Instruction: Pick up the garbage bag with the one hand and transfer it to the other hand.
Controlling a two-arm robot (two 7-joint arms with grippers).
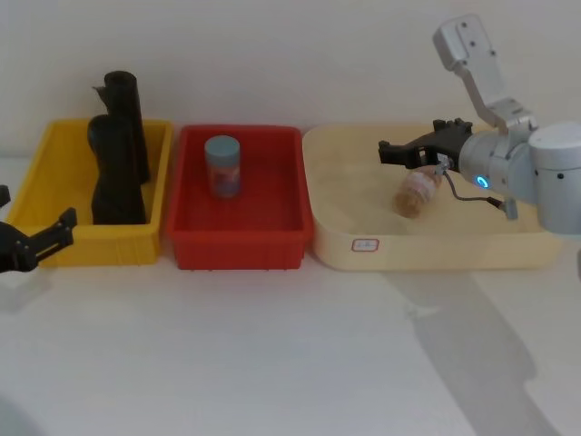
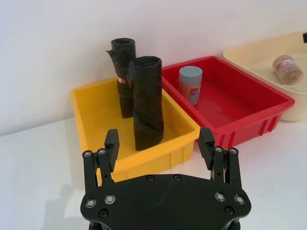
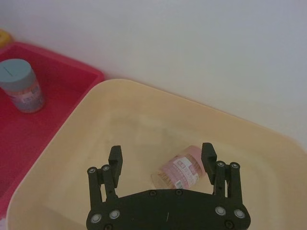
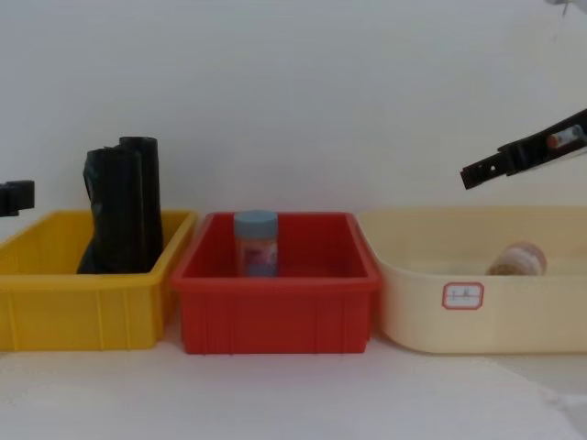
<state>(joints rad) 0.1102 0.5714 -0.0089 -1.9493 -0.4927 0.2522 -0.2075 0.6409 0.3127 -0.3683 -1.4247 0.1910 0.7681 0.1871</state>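
The garbage bag (image 1: 116, 177) stands upright in the yellow bin (image 1: 56, 145), glossy black and wider at its base; it also shows in the left wrist view (image 2: 146, 103) and the chest view (image 4: 110, 215). Behind it stands a slimmer, straighter black roll (image 1: 125, 104). My left gripper (image 1: 36, 218) hovers open outside the bin's front left corner, apart from the bag, its jaws wide and empty (image 2: 159, 139). My right gripper (image 1: 399, 147), on the arm with the blue ring, is open and empty (image 3: 162, 155) above the cream tub (image 1: 508, 250).
A red bin (image 1: 236, 243) sits between the yellow bin and the cream tub, with an upright blue-lidded jar (image 1: 222, 165) inside. A second jar (image 1: 418, 193) lies on its side in the tub, below the right gripper. White tabletop stretches in front of the bins.
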